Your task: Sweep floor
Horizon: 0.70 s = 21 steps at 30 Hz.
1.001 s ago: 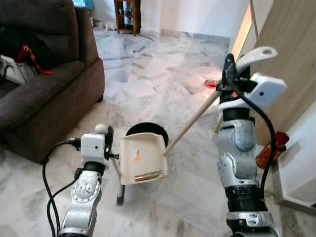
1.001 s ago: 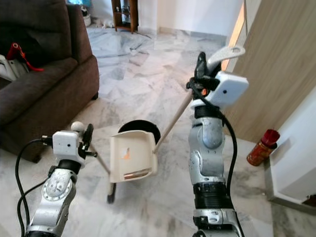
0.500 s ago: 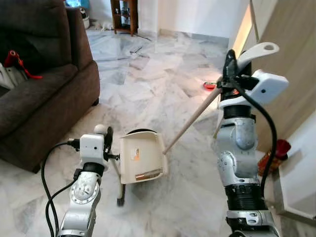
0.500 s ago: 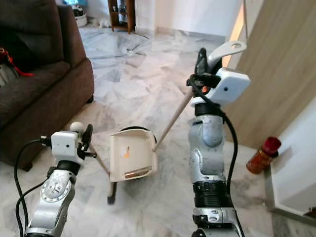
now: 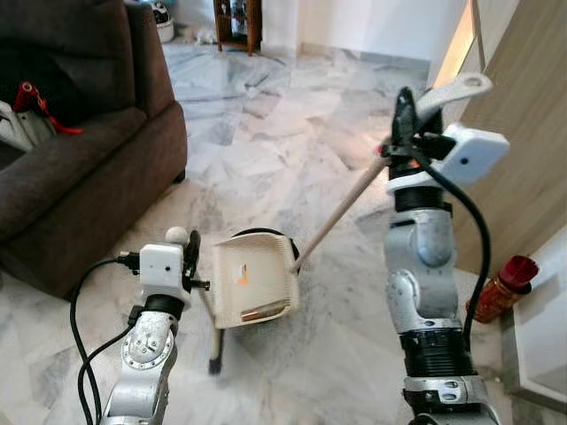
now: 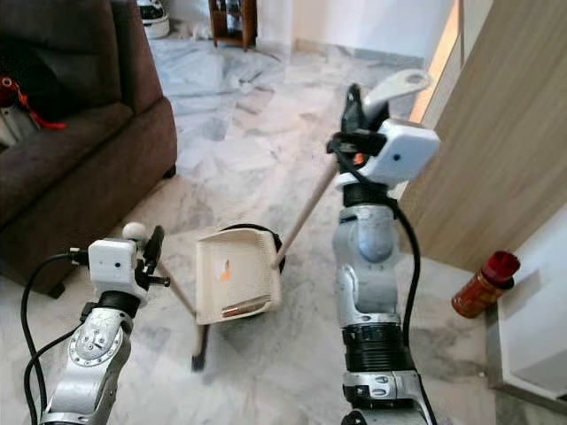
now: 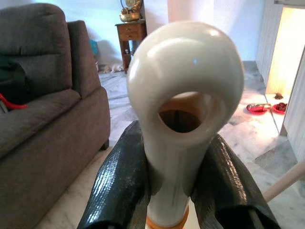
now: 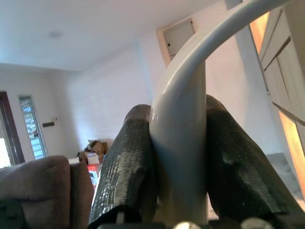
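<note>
- My left pincer (image 7: 176, 191) is clenched on the broom handle (image 7: 183, 109); the dustpan (image 5: 252, 282) hangs tilted just above the marble floor (image 5: 283, 150), a small brown piece lying in it.
- My right pincer (image 5: 405, 119) grips the dustpan handle (image 5: 341, 212), which runs down to the pan.
- I judge we're mid-collection; next comes another stroke toward the pan.
- Open floor lies ahead; sofa (image 5: 80, 159) close on my left, red bottle (image 5: 500, 288) and wooden panel (image 5: 532, 97) on my right.

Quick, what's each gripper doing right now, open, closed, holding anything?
Left gripper: shut on the broom handle.
Right gripper: shut on the dustpan handle, dustpan hanging above the floor.
</note>
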Motion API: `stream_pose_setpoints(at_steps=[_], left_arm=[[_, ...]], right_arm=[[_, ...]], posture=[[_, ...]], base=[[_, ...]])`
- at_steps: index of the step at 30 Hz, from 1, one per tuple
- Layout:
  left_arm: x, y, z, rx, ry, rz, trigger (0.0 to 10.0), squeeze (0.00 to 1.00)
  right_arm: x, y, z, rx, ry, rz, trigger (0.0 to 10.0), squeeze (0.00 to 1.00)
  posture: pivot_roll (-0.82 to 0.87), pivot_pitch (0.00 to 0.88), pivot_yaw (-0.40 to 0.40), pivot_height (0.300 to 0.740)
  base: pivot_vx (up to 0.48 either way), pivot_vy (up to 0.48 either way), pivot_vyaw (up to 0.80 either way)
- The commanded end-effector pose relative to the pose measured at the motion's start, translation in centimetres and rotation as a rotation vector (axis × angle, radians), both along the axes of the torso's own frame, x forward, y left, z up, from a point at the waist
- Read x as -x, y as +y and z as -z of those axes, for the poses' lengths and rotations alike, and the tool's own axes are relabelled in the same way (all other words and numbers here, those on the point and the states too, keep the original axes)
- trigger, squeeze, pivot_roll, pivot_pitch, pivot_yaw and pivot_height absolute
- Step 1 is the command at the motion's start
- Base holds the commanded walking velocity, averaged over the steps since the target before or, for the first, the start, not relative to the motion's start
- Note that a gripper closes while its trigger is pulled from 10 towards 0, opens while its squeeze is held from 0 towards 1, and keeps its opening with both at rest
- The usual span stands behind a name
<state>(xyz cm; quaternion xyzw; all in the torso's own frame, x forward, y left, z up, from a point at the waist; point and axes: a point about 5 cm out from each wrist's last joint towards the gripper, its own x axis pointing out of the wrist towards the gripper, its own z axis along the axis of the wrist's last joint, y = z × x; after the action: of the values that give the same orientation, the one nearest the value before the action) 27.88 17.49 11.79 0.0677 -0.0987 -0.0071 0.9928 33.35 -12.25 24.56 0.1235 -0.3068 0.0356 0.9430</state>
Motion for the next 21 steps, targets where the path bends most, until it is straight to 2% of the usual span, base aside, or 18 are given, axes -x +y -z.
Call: stream_pose_setpoints(at_steps=[1, 9, 12, 21], left_arm=[[-0.02, -0.29, -1.22, 0.005, -0.059, 0.012, 10.0, 0.0], [-0.01, -0.35, -1.21, 0.008, -0.058, 0.014, 10.0, 0.0], [-0.01, -0.38, -1.22, 0.007, -0.056, 0.015, 10.0, 0.0], [-0.04, -0.37, -1.21, 0.007, -0.055, 0.016, 10.0, 0.0]], right_arm=[[0.31, -0.17, -1.44, -0.048, -0.061, -0.002, 10.0, 0.0], [0.06, -0.18, -1.18, -0.05, -0.032, -0.004, 10.0, 0.0], [-0.1, -0.15, -1.0, -0.054, -0.01, -0.009, 10.0, 0.0], [-0.01, -0.17, -1.1, -0.055, -0.021, -0.002, 10.0, 0.0]], posture=[[0.15, 0.046, 0.006, 0.74], [0.15, 0.045, 0.005, 0.74], [0.15, 0.046, 0.004, 0.74], [0.15, 0.046, 0.006, 0.74]], base=[[0.0, 0.405, 0.0], [0.0, 0.409, 0.0], [0.0, 0.409, -0.8], [0.0, 0.414, 0.0]])
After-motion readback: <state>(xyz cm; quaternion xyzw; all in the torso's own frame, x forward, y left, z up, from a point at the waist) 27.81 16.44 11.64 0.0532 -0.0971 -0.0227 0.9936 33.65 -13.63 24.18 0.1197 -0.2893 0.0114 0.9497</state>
